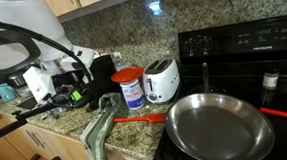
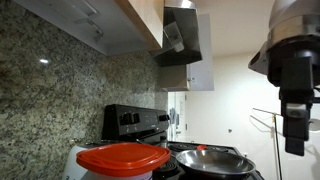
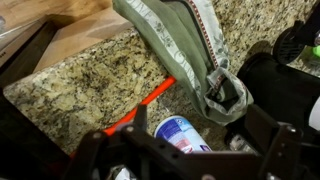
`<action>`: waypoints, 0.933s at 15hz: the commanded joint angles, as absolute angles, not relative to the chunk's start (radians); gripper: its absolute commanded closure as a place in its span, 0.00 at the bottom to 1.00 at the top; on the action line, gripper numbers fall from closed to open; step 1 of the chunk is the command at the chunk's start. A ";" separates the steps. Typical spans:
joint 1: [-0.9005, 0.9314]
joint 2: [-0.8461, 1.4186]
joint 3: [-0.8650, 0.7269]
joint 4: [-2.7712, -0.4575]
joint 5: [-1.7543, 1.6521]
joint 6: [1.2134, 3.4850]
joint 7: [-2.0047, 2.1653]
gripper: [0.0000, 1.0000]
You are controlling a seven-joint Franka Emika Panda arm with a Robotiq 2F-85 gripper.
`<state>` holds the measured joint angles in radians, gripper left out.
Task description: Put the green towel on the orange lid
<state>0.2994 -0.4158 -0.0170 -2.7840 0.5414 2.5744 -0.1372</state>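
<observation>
The orange lid fills the foreground in an exterior view, seated on its white container. The green towel is not on the lid; it lies bunched on the granite counter near the container, one end draped over the front edge; a red utensil lies just beside it. The gripper hangs beside the container, fingers spread apart, gripping nothing. A toaster stands beside the container; a frying pan sits on the stove.
</observation>
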 commanded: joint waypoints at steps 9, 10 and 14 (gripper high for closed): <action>0.205 -0.106 0.013 -2.687 0.522 2.492 -0.087 0.00; 0.202 -0.086 0.020 -2.682 0.511 2.485 -0.109 0.00; 0.192 -0.015 0.060 -2.685 0.388 2.491 -0.191 0.00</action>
